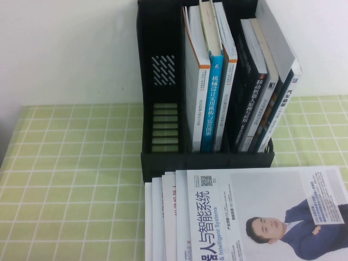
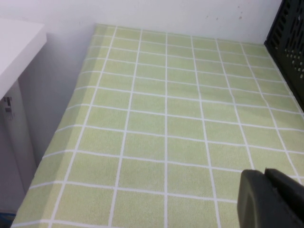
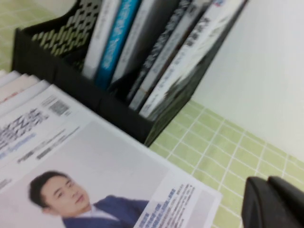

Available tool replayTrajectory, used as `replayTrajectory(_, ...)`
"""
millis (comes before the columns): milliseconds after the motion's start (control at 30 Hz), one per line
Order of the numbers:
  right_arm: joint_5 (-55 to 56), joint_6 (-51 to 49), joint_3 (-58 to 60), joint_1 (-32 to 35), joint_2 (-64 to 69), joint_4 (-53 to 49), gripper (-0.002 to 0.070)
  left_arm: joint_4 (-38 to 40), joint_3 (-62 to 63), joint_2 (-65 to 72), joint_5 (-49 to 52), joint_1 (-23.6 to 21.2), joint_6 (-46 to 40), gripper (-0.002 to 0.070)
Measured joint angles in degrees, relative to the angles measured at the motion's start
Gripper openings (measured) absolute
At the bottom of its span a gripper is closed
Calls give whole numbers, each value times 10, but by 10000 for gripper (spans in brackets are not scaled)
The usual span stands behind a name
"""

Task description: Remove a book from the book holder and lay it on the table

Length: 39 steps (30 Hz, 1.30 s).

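Over on the left side of the counter [image 1: 65, 179] it's bare green cloth with a white grid, running up to the white wall along the back edge. The left gripper [image 2: 273, 199] hangs above that left stretch, seen only in its own wrist view as a dark tip with its fingers closed together and nothing between them; the cloth below it carries nothing, and the slotted black wall of the book holder [image 1: 163, 87] just edges into that view. Moving toward the middle, the book holder stands upright against the back edge, three compartments side by side: the left compartment has no books in it, the middle one is packed with upright books including a bright-blue-spined book [image 1: 213, 106], and the right one holds several dark and white books leaning to the right. Just in front of the holder, at the counter's front edge, a fanned stack of thin books [image 1: 163, 217] lies flat, and on top of it sits the book [image 1: 261, 217], cover up, white with a QR code, blue title and the man in the dark blue suit, reaching toward the front right corner. Further right, the right gripper [image 3: 278, 202] hovers above the counter near the book's far corner, beside the holder's right end, fingers pressed shut and empty, not touching the book.
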<state>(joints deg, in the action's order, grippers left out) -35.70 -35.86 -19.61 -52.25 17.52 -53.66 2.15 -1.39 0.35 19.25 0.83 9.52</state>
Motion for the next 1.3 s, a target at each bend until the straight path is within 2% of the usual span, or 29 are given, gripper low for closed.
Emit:
replayTrajectory(233,172,-136,0,265,-3,19,-2,0,0,0,0,0,1,-1)
replayTrajectory(333,218,-157,0,344,-3,32,-2,0,0,0,0,0,1,-1)
replayTrajectory(433,238,-164,0,379,-3,36,-2,0,0,0,0,0,1,-1)
replayTrajectory(633,253,-162,8,388,-6,48,-2,0,0,0,0,0,1,-1)
replayTrajectory(767,257,-72,38,391,-39,133,-2,0,0,0,0,0,1,-1)
replayTrajectory(933,254,222,91,412,-107,382,-2,0,0,0,0,0,1,-1)
replayTrajectory(1000,253,295,110,427,-137,451,-2,0,0,0,0,0,1,-1)
replayTrajectory(1100,253,337,138,456,-165,489,-2,0,0,0,0,0,1,-1)
replayTrajectory(1300,249,351,206,519,-181,503,-2,1,0,0,0,0,-3,-1)
